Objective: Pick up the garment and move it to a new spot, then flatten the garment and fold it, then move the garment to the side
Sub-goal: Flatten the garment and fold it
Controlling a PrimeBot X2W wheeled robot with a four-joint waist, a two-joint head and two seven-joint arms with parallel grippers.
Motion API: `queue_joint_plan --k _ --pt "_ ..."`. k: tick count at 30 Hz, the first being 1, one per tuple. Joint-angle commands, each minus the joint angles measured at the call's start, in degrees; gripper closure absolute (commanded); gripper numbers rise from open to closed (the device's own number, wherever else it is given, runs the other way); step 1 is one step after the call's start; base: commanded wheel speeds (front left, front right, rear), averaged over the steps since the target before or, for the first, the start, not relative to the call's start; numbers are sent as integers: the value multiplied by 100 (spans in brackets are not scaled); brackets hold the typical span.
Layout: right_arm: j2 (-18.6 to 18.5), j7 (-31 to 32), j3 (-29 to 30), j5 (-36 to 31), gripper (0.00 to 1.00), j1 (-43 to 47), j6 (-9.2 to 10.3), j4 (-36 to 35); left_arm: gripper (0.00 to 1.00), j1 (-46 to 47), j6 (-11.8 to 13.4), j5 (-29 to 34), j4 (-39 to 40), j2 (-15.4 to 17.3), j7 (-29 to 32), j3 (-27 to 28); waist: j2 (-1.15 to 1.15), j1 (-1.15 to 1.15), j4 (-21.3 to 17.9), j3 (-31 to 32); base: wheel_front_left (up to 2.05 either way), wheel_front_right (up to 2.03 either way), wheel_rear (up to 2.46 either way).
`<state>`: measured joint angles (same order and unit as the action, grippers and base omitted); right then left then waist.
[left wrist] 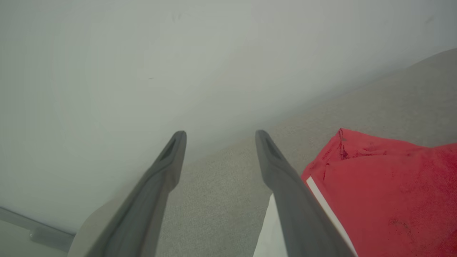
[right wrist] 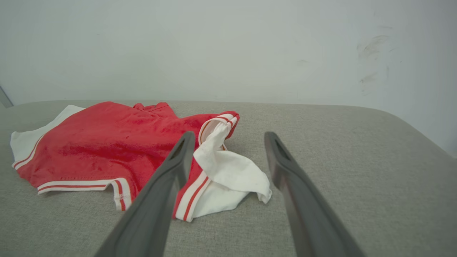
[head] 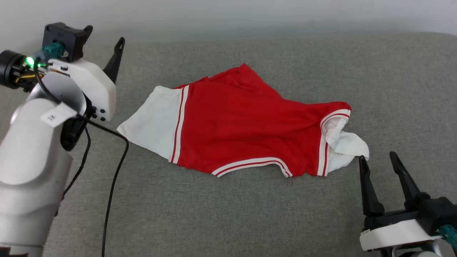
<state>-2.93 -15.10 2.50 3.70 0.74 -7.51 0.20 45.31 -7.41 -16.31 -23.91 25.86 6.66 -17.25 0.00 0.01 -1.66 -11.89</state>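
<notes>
The garment lies crumpled on the grey cushioned surface, plain red side up, with a flat white sleeve on the left and a bunched white sleeve on the right. No lettering shows on the garment. My right gripper stands open well above the surface at the lower right, its fingertips higher than the bunched sleeve; in the right wrist view that sleeve lies between and beyond the open gripper. My left gripper is raised at the upper left, open and empty, with the garment to its right.
A black cable hangs from my left arm and trails over the surface toward the front edge. A pale wall backs the cushion. The cushion's right side curves down to a rounded edge.
</notes>
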Motion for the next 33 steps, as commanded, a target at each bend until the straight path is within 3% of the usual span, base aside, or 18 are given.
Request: queue_joint_plan --k 1,7,16,23,30,31,32,33 --pt "9 -10 -9 -29 0 -112 4 -21 0 135 2 -186 -43 128 210 -122 0 -1 -84 -175 0 0 0" --pt "10 -10 -15 -26 0 -292 4 -59 0 719 1 -1622 -189 825 1990 -1158 0 -1 -217 -522 0 0 0" --pt "9 -10 30 -11 0 -546 4 -113 0 987 0 -3059 -224 1449 3703 -2157 0 -1 -367 -951 0 0 0" --pt "9 -10 -41 24 0 -711 4 -124 0 928 0 -3437 -606 1583 4163 -2687 0 -1 -464 -1175 0 0 0" --pt "9 -10 -20 76 0 -720 4 -100 0 585 7 -3772 -1205 1355 4189 -3035 0 -1 -498 -1231 0 0 0" --pt "10 -10 -10 81 0 -710 4 -97 62 588 7 -3808 -1219 1329 4075 -3018 0 -1 -489 -1228 0 0 0" --pt "9 -10 13 80 0 -693 4 -95 100 594 7 -3845 -1214 1299 4010 -3040 0 -1 -468 -1214 0 0 0" --pt "9 -10 39 79 0 -666 4 -92 100 624 7 -3884 -1163 1289 3920 -3066 0 -1 -441 -1190 0 0 0"
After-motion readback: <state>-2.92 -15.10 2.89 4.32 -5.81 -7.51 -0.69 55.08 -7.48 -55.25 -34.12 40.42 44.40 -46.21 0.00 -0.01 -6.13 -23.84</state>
